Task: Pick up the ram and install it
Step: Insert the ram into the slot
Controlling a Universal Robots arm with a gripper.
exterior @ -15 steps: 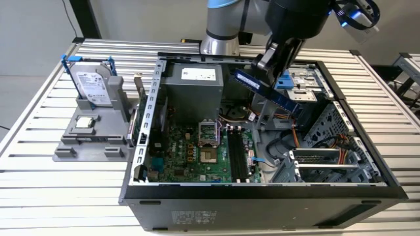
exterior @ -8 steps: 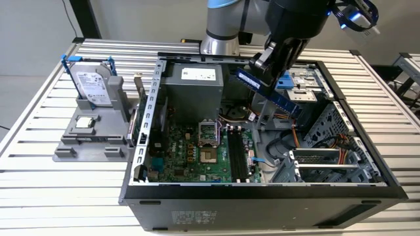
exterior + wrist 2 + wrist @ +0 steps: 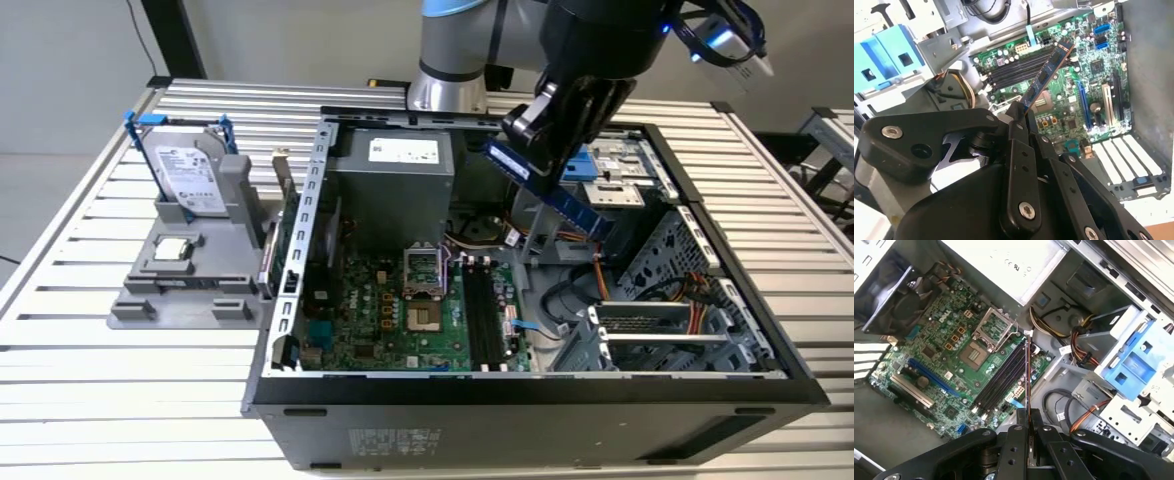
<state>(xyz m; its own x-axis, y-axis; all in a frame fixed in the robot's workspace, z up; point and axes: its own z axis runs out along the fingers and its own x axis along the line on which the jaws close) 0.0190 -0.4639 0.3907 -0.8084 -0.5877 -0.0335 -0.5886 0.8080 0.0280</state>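
Gripping the ram (image 3: pixel 1046 77), gripper (image 3: pixel 1019 112) pinched tight above motherboard (image 3: pixel 944 350), exterior view adding hard drive (image 3: pixel 187 170)

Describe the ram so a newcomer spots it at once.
Find the open computer case. Above its open side, the hand grips the ram: a long, narrow, bluish stick with dark chips, tilted in mid-air. The boxy silver hard drive, by contrast, stands outside the case.

You see white labels on the power supply (image 3: pixel 394 185), the hard drive (image 3: pixel 186 172) and the front wall of the computer case (image 3: pixel 534 430); none of their print can be read.
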